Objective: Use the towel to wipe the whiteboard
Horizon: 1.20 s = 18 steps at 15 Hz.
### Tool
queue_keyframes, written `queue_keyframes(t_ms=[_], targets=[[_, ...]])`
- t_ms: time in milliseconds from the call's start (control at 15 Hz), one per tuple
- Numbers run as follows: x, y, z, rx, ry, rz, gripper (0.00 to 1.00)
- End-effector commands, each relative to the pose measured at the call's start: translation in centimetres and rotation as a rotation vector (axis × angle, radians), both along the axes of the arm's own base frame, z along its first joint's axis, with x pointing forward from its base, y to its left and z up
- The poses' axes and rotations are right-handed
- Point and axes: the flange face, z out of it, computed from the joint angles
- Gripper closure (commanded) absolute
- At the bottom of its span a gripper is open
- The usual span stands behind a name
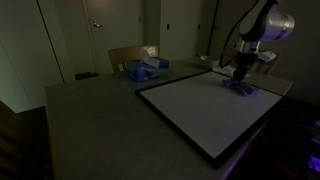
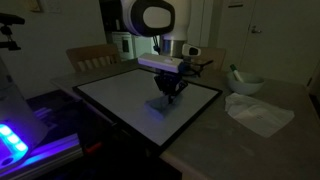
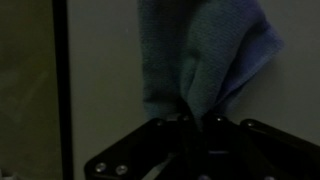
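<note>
1. The gripper (image 1: 238,73) is clamped on the blue towel (image 1: 241,87), which touches the whiteboard (image 1: 195,108) near one edge
2. Wiping seems under way
3. Next: drag the towel toward the whiteboard's middle, keeping contact

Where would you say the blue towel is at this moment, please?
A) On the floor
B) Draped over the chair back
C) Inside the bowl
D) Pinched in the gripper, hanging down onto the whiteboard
D: the wrist view shows the blue towel pinched in the gripper, and in both exterior views it hangs from the gripper down onto the whiteboard.
</note>
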Motion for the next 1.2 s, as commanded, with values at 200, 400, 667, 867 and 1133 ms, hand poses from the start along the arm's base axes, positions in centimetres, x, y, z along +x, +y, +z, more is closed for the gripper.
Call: queue_keyframes(t_ms=[200, 400, 667, 867, 1133], targets=[[-7.3, 1.7, -3.9, 0.026, 0.088, -0.008, 0.97], [-8.8, 2.1, -4.1, 0.024, 0.082, -0.015, 0.97], [-10.4, 2.6, -4.2, 0.018, 0.073, -0.025, 0.97], [-11.2, 2.8, -4.4, 0.010, 0.064, -0.027, 0.97], [-10.2, 1.6, -5.2, -0.004, 0.080, -0.025, 0.97]])
